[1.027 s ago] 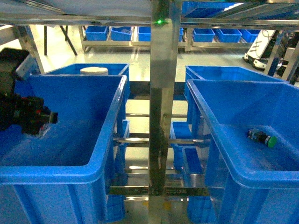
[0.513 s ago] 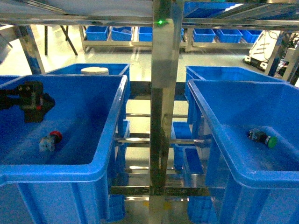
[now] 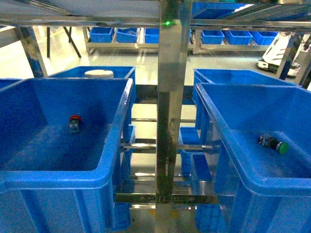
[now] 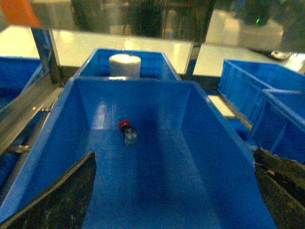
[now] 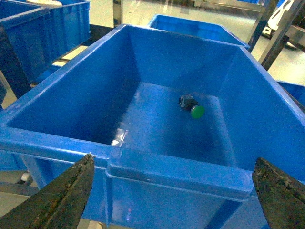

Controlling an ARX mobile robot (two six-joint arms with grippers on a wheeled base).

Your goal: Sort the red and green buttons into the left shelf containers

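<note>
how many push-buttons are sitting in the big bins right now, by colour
red push-button: 1, in the left big blue bin
green push-button: 1, in the right big blue bin
total: 2

Steel shelf post (image 3: 170,97), glossy pale floor (image 3: 146,60), distant blue bins (image 3: 214,36)

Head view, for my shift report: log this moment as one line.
red mushroom-cap push-button: in left deep blue plastic bin | green-cap push-button: in right deep blue bin | left gripper: open | right gripper: open

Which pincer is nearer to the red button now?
Left. Its open pincer hangs over the bin holding the red button; the right pincer faces the other bin.
</note>
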